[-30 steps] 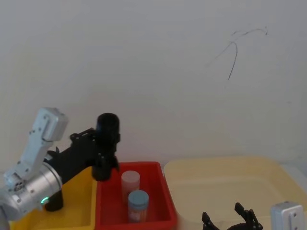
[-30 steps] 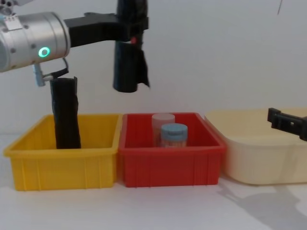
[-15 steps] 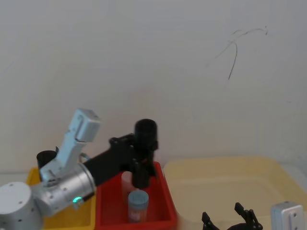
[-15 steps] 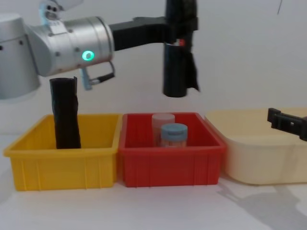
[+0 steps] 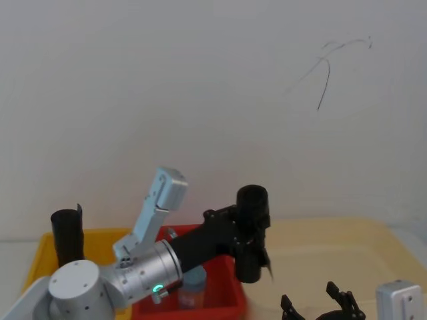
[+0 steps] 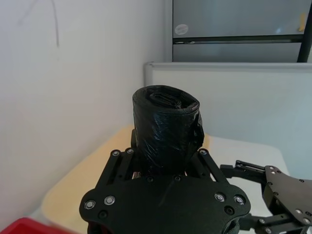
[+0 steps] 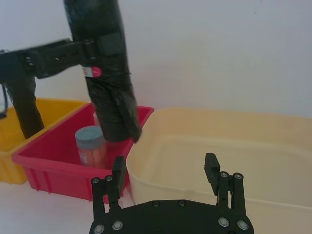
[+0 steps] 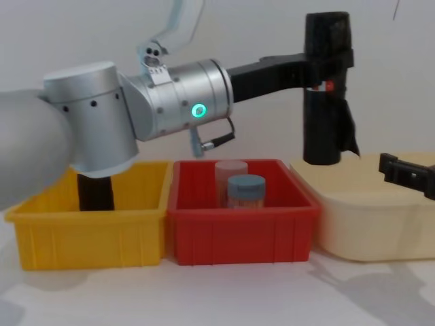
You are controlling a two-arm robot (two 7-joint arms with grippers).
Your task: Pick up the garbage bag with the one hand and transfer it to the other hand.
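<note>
The garbage bag [image 8: 325, 122], a tall black roll with a red-and-white label, hangs upright in the air over the seam between the red bin [image 8: 241, 227] and the cream tub [image 8: 370, 224]. My left gripper [image 8: 327, 64], on a silver wrist with a green ring, is shut on its upper half; the same grip shows in the head view [image 5: 251, 230] and in the left wrist view [image 6: 165, 163]. My right gripper [image 7: 164, 170] stands open and low over the tub, a short way right of the bag [image 7: 105, 83]. It also appears in the chest view [image 8: 408, 175].
A plain black roll [image 8: 95, 193] stands in the yellow bin [image 8: 41, 234] on the left. The red bin holds a pale jar [image 8: 231, 173] and a blue-lidded jar [image 8: 245, 191]. A white wall rises close behind the bins.
My left arm has swung the bag to the right, from above the yellow and red bins to the red bin's right edge beside the tub. The right gripper has stayed still.
</note>
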